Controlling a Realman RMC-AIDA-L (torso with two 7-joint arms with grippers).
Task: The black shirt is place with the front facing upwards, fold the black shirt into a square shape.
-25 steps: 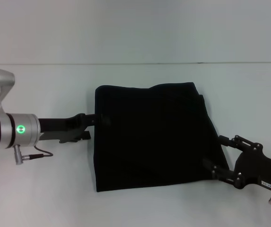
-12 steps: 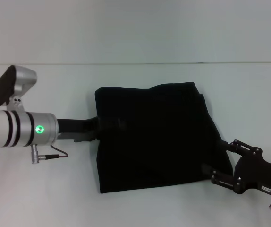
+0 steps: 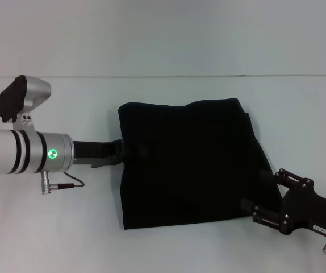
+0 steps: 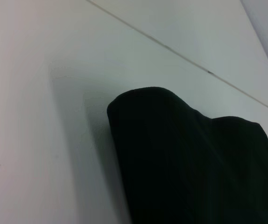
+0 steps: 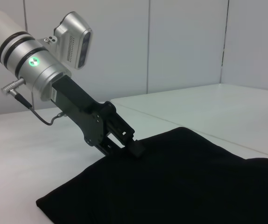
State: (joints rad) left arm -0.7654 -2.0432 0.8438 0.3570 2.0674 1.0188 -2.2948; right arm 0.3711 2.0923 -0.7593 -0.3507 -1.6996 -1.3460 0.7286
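1. Since a second ago: left arm has pushed rightward, its silver cuff further into view; black shirt (image 3: pixel 191 162) has slid slightly right on the table (image 3: pixel 163 244); right gripper has backed off a bit toward the near right.
2. Table: white, plain, carries everything; pale wall behind it, seam line at the far edge.
3. Black shirt: already folded into a rough square block, lying flat in the middle of the table, slightly right of centre. Far edge is bumpy, with a raised hump near the far right corner. Right side slants outward toward the near right. No lettering or label showing. In the left wrist view a rounded folded edge (image 4: pixel 190 158) sits on the white surface.
4. Left arm: silver cuff with green light, comes in from the left, slanting down toward the table.
5. Left gripper (image 3: pixel 117 152): at the shirt's left edge, about halfway along it. Right wrist view shows the left gripper (image 5: pixel 136 147) with its tips down on the cloth edge; jaws still mostly open, starting to close, but cannot tell whether cloth is between them.
6. Right gripper (image 3: pixel 254 207): near right, at the shirt's near right corner, low over the table. Black fingers against black cloth, jaws open.
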